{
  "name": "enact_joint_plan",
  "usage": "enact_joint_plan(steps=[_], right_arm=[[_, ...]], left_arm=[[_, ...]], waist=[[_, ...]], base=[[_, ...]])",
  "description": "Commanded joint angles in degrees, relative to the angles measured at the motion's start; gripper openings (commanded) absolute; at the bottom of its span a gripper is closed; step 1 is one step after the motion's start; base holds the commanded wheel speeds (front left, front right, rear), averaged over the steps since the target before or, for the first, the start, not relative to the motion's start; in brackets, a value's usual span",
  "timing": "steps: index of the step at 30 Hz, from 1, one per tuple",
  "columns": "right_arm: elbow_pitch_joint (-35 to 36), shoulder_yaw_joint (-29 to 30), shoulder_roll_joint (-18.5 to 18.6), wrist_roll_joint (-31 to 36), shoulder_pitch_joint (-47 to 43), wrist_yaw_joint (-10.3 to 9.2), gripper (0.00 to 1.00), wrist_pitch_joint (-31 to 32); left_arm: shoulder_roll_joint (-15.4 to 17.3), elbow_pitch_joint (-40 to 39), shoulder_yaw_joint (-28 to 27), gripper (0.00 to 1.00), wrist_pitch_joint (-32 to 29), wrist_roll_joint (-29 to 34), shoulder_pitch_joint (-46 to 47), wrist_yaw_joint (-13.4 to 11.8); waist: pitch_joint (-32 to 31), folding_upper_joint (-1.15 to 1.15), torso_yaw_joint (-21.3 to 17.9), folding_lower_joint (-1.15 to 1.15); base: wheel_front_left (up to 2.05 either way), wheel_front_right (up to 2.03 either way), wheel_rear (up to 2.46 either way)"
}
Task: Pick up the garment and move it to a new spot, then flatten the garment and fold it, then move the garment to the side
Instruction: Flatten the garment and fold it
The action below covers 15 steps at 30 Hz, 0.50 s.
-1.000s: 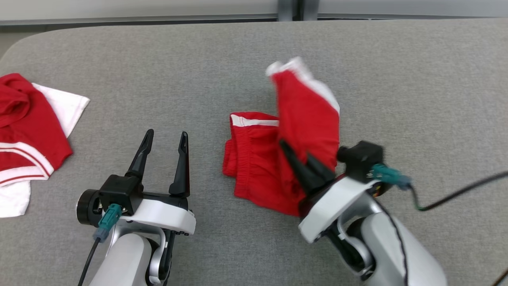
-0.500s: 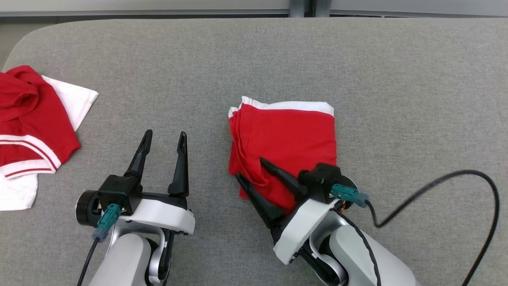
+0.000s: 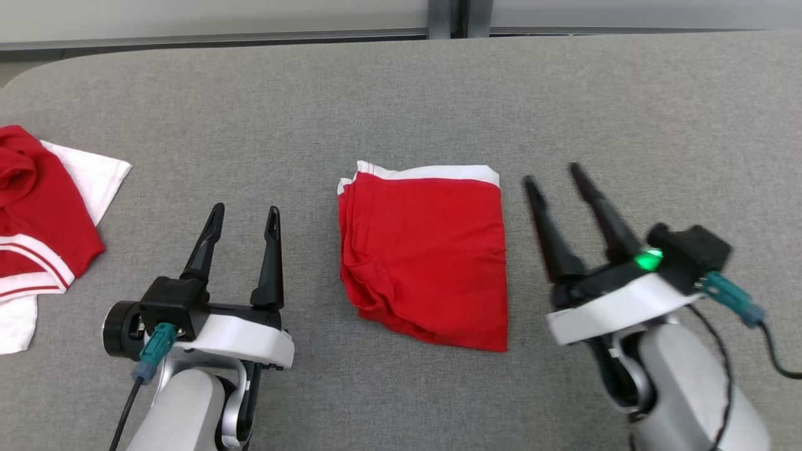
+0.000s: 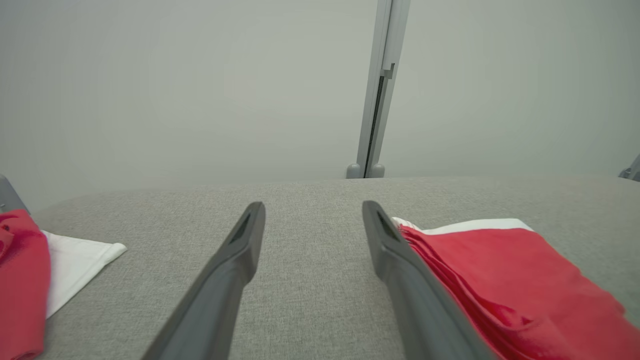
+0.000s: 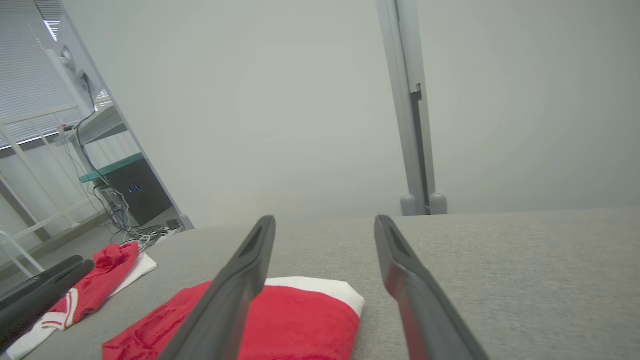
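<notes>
Garment (image 3: 426, 257) folded on counter (image 3: 401, 94); left gripper (image 3: 245, 208) (8 o'clock) and right gripper (image 3: 551, 173) (3 o'clock) wide apart, empty; sideways move pending.

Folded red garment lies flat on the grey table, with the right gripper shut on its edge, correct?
No. The right gripper is open and apart from the folded red garment, beside it, as the head view shows. The garment does lie flat on the grey table.

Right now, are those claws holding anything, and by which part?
Nothing is held. The left gripper and the right gripper both stand open, each clear of the folded red garment lying between them.
</notes>
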<state>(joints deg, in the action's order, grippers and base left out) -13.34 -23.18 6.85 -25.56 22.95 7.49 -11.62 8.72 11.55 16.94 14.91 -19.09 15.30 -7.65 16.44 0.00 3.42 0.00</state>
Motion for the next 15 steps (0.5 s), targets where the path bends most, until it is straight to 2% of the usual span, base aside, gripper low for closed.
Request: enact_joint_plan(steps=[1,4,5,10,15], right_arm=[[0.6,2.9,0.8,1.1,-1.7,0.00,1.00,0.2],[1.5,9.0,1.8,3.7,-4.5,0.00,1.00,1.2],[1.5,9.0,1.8,3.7,-4.5,0.00,1.00,1.2],[3.3,16.4,2.5,6.9,-9.5,0.00,1.00,3.1],[5.7,19.8,1.5,8.6,-13.0,0.00,1.00,4.9]], left_arm=[[0.7,-0.3,-0.3,1.00,0.2,0.6,-0.6,-0.6],[1.1,-0.8,-0.5,1.00,-0.1,0.5,-0.9,-0.8],[1.1,-0.8,-0.5,1.00,-0.1,0.5,-0.9,-0.8],[2.0,-1.5,-0.6,1.00,-0.6,0.4,-2.3,-1.1],[2.7,-2.5,-0.6,1.00,-1.1,0.3,-3.5,-1.6]], waist=[[-0.3,0.00,-0.4,0.00],[-0.8,0.00,-0.9,0.00],[-0.8,0.00,-0.9,0.00],[-1.8,0.00,-1.6,0.00],[-2.7,0.00,-2.1,0.00]], base=[[0.00,0.00,0.00],[0.00,0.00,0.00],[0.00,0.00,0.00],[0.00,0.00,0.00],[0.00,0.00,0.00]])
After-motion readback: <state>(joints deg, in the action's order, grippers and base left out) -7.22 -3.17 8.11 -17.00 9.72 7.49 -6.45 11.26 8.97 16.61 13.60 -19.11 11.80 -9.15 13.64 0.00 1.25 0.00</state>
